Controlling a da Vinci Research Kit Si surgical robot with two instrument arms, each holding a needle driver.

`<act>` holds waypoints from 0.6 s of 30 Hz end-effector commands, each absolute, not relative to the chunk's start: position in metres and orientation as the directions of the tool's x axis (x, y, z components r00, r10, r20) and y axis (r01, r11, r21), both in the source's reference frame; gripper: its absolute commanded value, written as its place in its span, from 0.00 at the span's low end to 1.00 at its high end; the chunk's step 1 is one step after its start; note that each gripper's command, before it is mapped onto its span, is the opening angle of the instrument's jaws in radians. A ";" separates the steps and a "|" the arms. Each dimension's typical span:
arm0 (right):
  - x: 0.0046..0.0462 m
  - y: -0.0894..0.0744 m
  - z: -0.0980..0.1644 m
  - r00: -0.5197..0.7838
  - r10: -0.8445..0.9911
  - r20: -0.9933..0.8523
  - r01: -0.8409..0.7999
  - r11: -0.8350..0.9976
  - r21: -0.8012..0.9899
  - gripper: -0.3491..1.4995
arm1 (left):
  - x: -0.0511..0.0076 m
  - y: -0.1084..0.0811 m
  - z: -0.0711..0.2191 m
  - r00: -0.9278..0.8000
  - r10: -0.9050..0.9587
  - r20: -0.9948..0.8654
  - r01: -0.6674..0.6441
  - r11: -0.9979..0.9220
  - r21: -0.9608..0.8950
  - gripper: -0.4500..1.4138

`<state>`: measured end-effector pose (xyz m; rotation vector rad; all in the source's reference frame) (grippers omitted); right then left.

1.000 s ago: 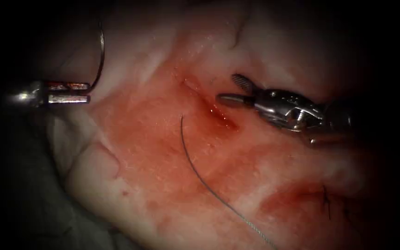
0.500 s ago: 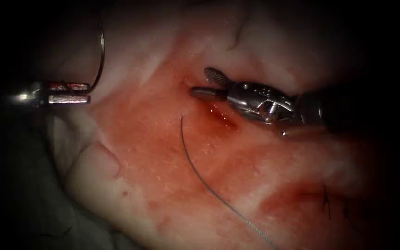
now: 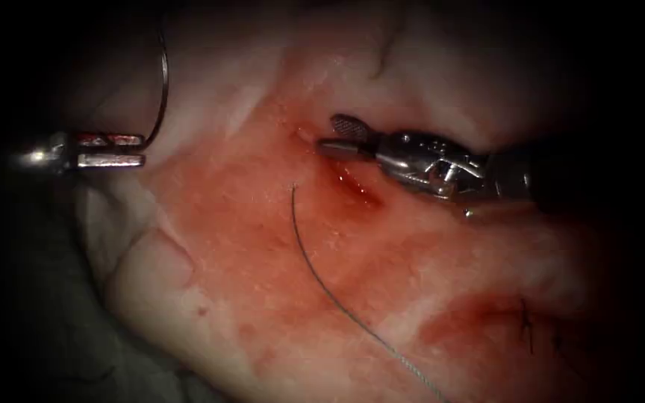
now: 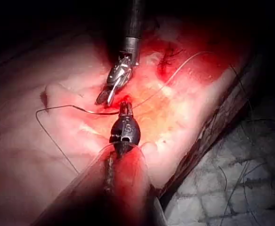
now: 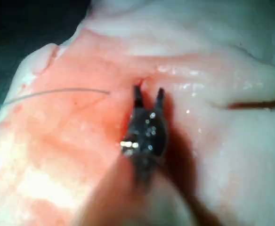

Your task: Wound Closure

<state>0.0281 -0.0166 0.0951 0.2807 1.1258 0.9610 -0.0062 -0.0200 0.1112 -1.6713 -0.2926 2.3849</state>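
Note:
My left tool sits at the far left of the tissue, jaws shut on the curved needle near one end. The needle arcs upward, clear of the tissue. My right tool hovers with jaws open over the upper end of the cut; in the right wrist view its open jaws stand right at the cut. Thread comes out of the tissue just left of the cut and trails down to the right. In the left wrist view my left tool is close to the right tool.
Red fluid stains the tissue around the cut. Earlier dark stitches sit at the lower right. The tissue's edge drops off at the left onto dark cloth. Thread runs across the tissue in the left wrist view.
The right tool has moved left along the cut to its upper end, then eased back slightly, and its jaws have narrowed. The left tool, needle and thread have stayed still.

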 end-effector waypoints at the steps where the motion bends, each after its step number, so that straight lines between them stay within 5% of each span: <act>1: 0.0284 -0.017 0.095 0.091 0.762 -0.641 -0.514 0.587 0.625 0.51 | -0.0067 -0.021 0.112 -0.334 0.288 -0.898 -0.058 -0.957 -0.285 0.00; 8: 0.0270 -0.016 0.094 0.077 0.725 -0.684 -0.532 0.610 0.587 0.64 | -0.0066 -0.020 0.112 -0.333 0.288 -0.898 -0.058 -0.957 -0.285 0.00; 18: 0.0281 -0.016 0.096 0.095 0.711 -0.697 -0.544 0.624 0.561 0.58 | -0.0067 -0.021 0.112 -0.333 0.288 -0.898 -0.058 -0.957 -0.285 0.00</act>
